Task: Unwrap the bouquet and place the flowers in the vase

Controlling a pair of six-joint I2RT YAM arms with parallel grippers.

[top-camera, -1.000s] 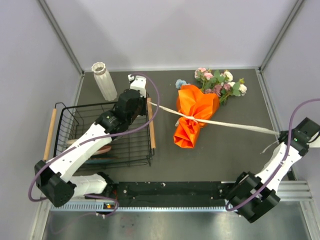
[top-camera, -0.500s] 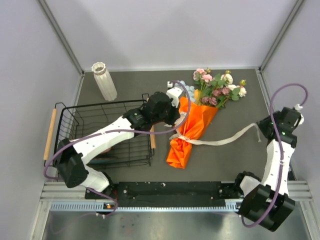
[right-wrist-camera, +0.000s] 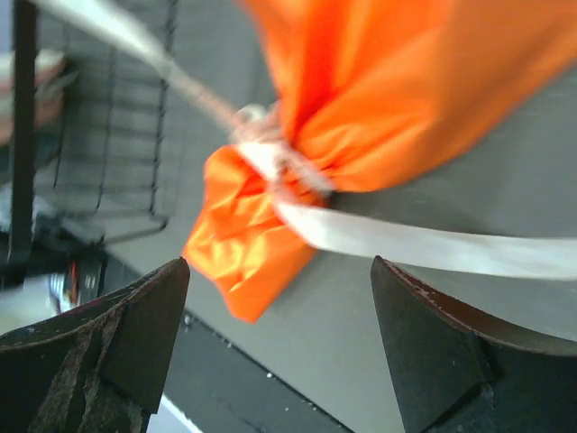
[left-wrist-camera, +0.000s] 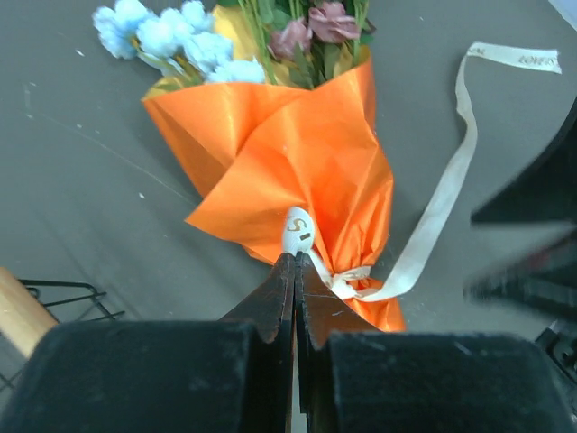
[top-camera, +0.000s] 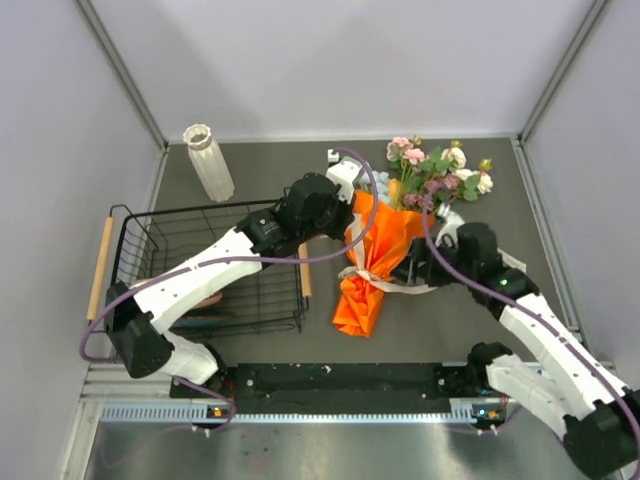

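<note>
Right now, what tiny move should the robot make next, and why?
Probably ease the open right end effector forward and close on the ribbon beside the knot. The ribbon is tied round the bouquet, and the left end effector pinches one tail, so a second grip could pull the knot loose.

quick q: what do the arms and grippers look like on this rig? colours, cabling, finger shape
Both look alike. The left arm and right arm have white links with black joint housings, and a mauve cable loops loosely along each. The left gripper and right gripper each carry two dark wedge-shaped fingers, scuffed brownish at the edges. No markings are legible.
</note>
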